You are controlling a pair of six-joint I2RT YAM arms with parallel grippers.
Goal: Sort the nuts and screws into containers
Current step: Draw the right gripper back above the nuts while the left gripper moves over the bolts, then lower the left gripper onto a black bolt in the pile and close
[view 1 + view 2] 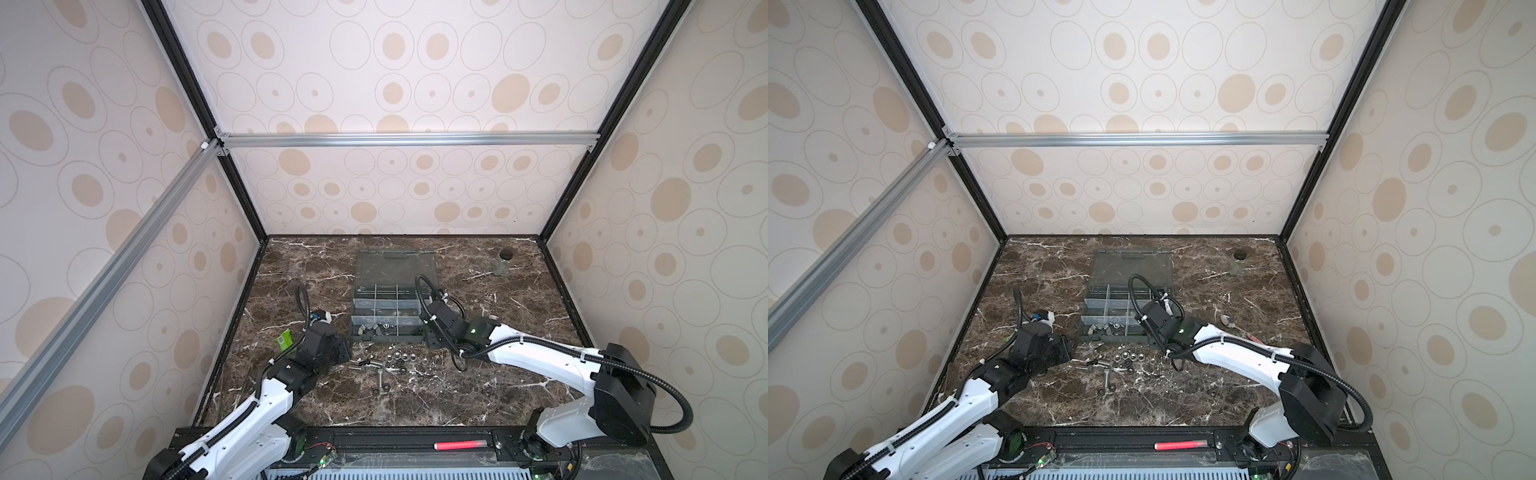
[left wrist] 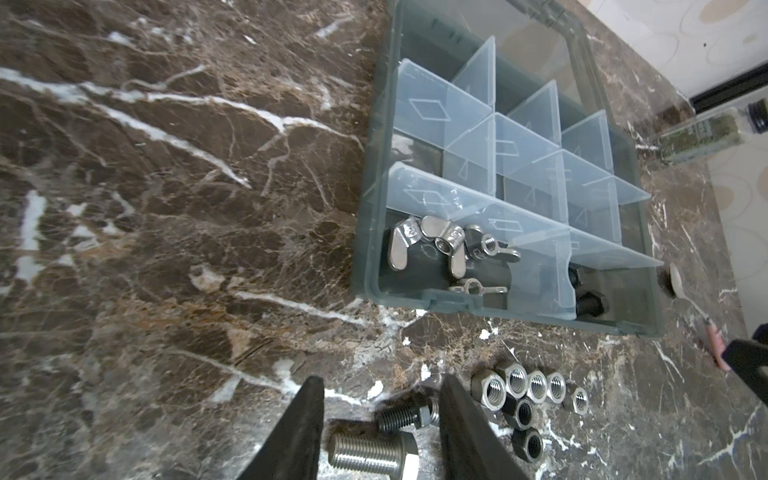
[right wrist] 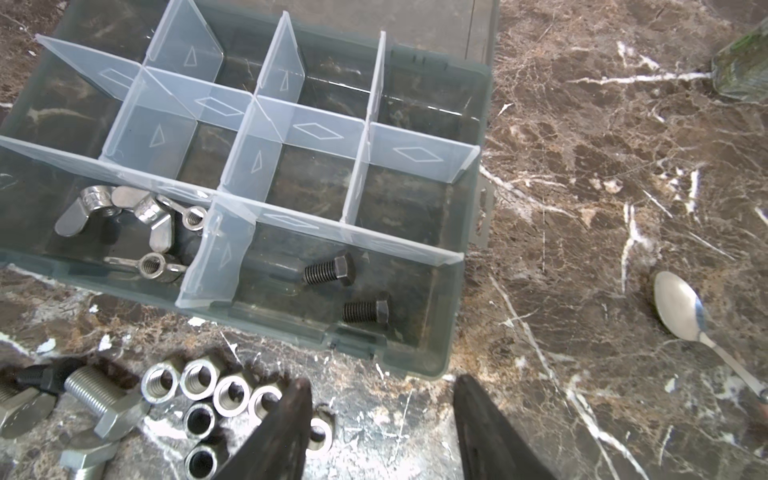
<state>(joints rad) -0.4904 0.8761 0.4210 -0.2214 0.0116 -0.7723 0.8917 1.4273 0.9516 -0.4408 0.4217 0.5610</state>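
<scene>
Beside organizer box (image 2: 415, 297): left gripper (image 2: 381, 379) half-open above and short of dark screw (image 2: 405, 415); right gripper (image 3: 383, 380) half-open, empty

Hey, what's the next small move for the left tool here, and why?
Probably move the left tool down and right to the short black bolt. Its jaws stand open above and to the left of that bolt on the table, with a larger silver bolt close beside it. Two matching black bolts already lie in one compartment of the organizer, its likely destination.

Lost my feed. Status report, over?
Left hand open, above and left of two loose bolts. Right hand open, empty. Wing nuts, two black bolts in organizer. Nothing blocking.
</scene>
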